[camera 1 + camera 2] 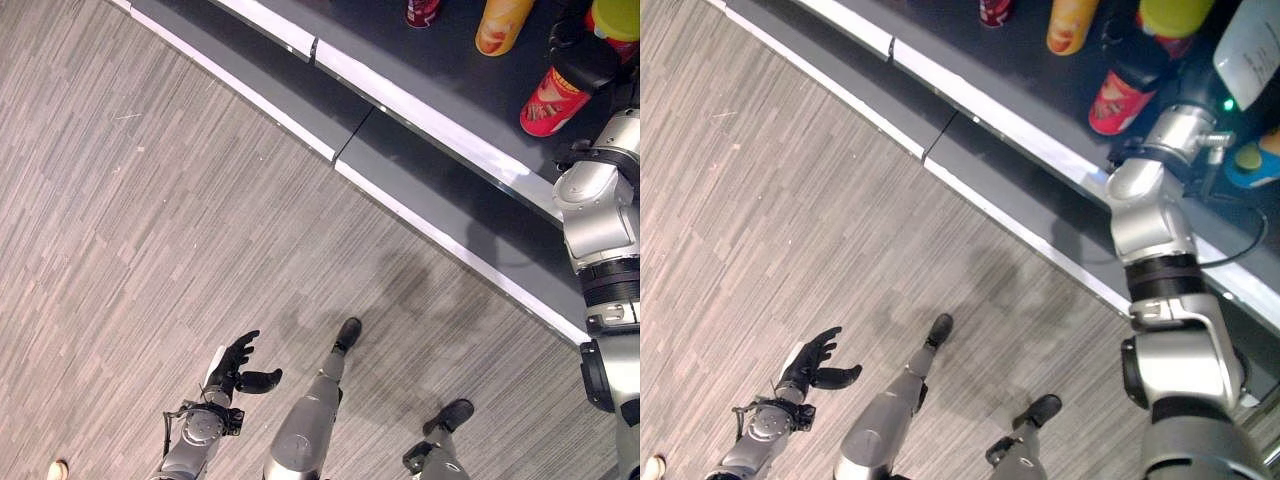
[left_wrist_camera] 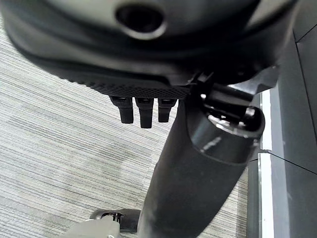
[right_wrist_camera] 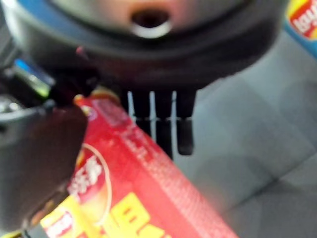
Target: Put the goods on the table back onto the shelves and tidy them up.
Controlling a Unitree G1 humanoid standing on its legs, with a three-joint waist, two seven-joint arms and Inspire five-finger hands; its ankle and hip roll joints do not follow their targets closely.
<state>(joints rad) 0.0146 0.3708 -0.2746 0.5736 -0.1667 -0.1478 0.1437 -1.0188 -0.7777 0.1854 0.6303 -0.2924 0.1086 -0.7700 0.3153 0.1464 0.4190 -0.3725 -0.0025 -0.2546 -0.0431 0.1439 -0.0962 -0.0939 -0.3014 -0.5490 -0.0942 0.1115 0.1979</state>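
Low over the wood-grain floor point(image 1: 150, 220), the left hand point(image 1: 236, 366) is seen with its fingers spread and holding nothing. On the dark shelf point(image 1: 440, 70), the red can point(image 1: 552, 102) is gripped by the right hand point(image 1: 590, 62), beside an orange can point(image 1: 500, 25).

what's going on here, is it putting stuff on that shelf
Yes, it looks that way. The robot's right hand is reaching over the dark shelf and is closed around a red can, which stands upright there. An orange can and a dark red can stand further along the shelf. The left hand hangs low over the wood-look floor with its fingers relaxed, holding nothing.
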